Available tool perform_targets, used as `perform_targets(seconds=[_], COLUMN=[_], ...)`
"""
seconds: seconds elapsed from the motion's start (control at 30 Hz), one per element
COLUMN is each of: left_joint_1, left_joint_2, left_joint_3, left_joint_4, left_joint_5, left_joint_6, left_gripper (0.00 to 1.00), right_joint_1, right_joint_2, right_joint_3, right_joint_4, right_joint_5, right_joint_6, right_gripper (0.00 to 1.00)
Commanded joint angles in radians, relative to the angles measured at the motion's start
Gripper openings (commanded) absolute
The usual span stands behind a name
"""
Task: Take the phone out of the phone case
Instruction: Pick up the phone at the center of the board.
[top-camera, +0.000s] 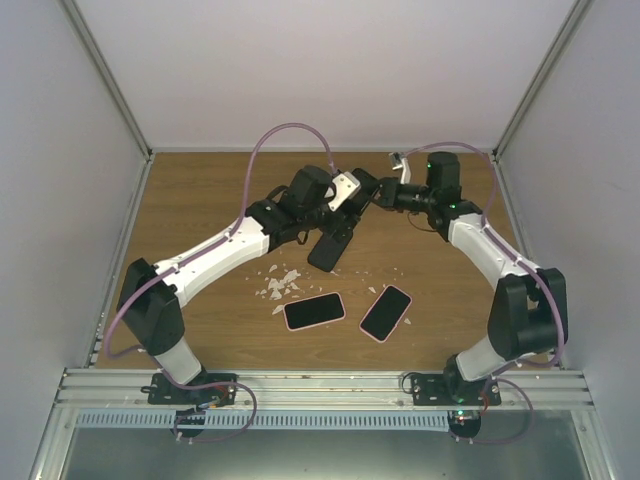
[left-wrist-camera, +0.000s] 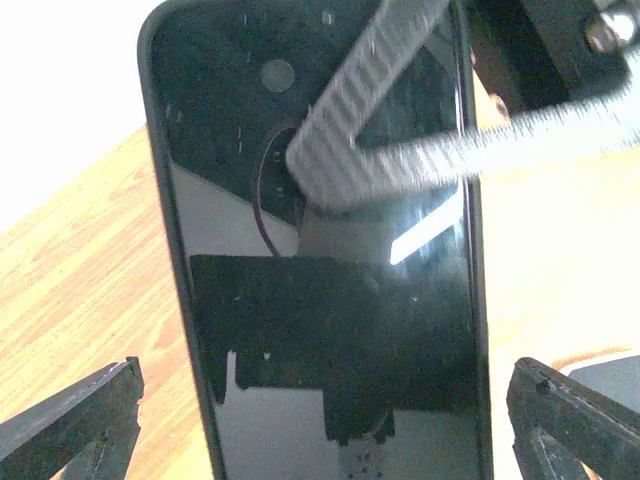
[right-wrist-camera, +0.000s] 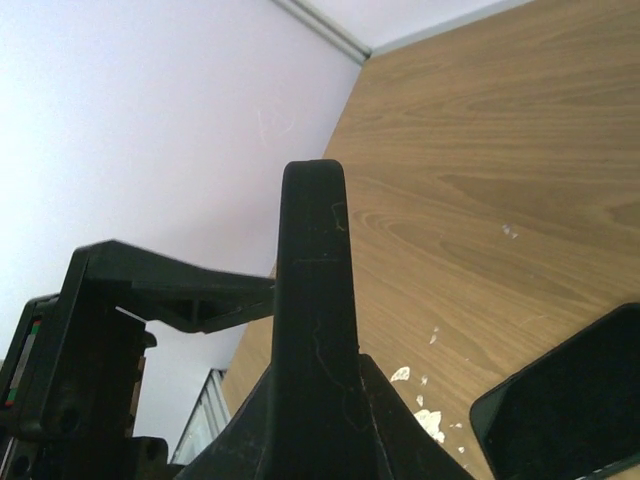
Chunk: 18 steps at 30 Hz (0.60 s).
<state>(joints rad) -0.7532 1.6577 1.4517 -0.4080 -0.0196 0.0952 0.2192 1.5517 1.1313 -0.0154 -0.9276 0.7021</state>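
Looked like the separating step: found the phone (top-camera: 325, 247), tilted over the table (top-camera: 200, 200) middle, between the wide-set fingers of the left gripper (left-wrist-camera: 325, 375), thin gaps showing, and crossed by a ribbed finger of the right gripper (top-camera: 368, 197); could not tell clamping for either. Needed next, likely, a hold on the phone case (left-wrist-camera: 165, 240) rim and a corner push. Had open wood toward the far wall, but three other phones (top-camera: 314, 311) and white crumbs (top-camera: 280, 284) close in front.
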Motion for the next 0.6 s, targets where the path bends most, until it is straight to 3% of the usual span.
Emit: perform_targets(seconds=[0.0, 0.17, 0.43, 0.57], left_joint_1=[-0.010, 0.032, 0.209, 0.277], left_joint_2=[-0.080, -0.155, -0.193, -0.207], left_joint_3=[0.013, 0.016, 0.020, 0.015], left_joint_4=[0.017, -0.034, -0.117, -0.135], left_joint_5=[0.061, 0.240, 0.784, 0.950], left_joint_6=[0.078, 0.108, 0.089, 0.088], left_gripper=[0.99, 0.99, 0.99, 0.99], right_joint_1=[-0.065, -0.121, -0.161, -0.161], right_joint_2=[-0.063, -0.105, -0.167, -0.207], right_joint_3=[-0.002, -0.003, -0.024, -0.036], right_joint_4=[0.072, 0.122, 0.204, 0.236], right_joint_5=[-0.053, -0.149, -0.350, -0.399], right_joint_6=[0.012, -0.041, -0.106, -0.113], right_gripper=[0.00, 0.00, 0.00, 0.00])
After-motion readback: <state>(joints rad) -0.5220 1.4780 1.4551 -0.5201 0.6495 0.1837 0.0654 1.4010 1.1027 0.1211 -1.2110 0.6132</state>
